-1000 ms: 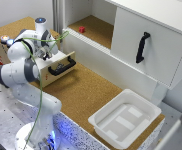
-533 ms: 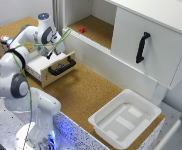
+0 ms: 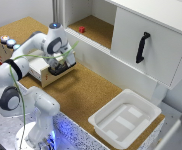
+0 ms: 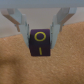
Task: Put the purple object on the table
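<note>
Purple object [image 4: 40, 42], marked with yellow, sits clamped between the two fingers of the gripper [image 4: 40, 26], high above the cork counter [image 4: 42, 67]. In the exterior view the gripper [image 3: 66, 61] hangs by the open wooden drawer box [image 3: 47, 73]. To finish well, lower straight until the object's base bears flat on the cork, then part the fingers evenly and rise vertically.

Drawer box [image 3: 51, 75] on table [image 3: 86, 92] at exterior view's left; tray [image 3: 125, 119] at right; cabinet [image 3: 141, 40] behind.
</note>
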Controlling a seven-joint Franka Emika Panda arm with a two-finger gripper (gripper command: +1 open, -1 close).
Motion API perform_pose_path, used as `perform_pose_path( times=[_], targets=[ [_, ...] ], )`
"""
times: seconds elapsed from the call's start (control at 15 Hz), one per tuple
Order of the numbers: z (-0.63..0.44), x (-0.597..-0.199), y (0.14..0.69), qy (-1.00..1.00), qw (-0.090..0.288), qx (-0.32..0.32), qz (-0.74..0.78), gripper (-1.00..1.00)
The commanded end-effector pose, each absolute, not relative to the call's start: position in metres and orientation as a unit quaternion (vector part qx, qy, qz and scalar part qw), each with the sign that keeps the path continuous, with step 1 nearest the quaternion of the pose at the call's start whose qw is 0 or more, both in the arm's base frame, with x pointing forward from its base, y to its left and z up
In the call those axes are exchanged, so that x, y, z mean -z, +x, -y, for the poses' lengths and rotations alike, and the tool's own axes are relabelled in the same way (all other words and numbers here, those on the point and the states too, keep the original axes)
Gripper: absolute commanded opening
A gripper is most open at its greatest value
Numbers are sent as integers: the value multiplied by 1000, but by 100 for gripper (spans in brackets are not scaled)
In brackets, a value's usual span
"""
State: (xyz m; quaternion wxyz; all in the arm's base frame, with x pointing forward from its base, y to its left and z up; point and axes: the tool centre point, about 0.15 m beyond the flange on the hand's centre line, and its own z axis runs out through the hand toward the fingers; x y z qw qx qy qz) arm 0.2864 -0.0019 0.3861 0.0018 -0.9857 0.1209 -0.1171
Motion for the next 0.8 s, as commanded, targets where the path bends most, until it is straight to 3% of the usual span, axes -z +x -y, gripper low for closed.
perform_pose_path(
  times=[0.0,0.4,0.73],
  targets=[
    [97,-317,321,-986,45,106,-121,-100],
    [152,-248,392,-985,71,84,-133,-100],
    [170,-224,451,-993,54,41,-97,-100]
  ],
)
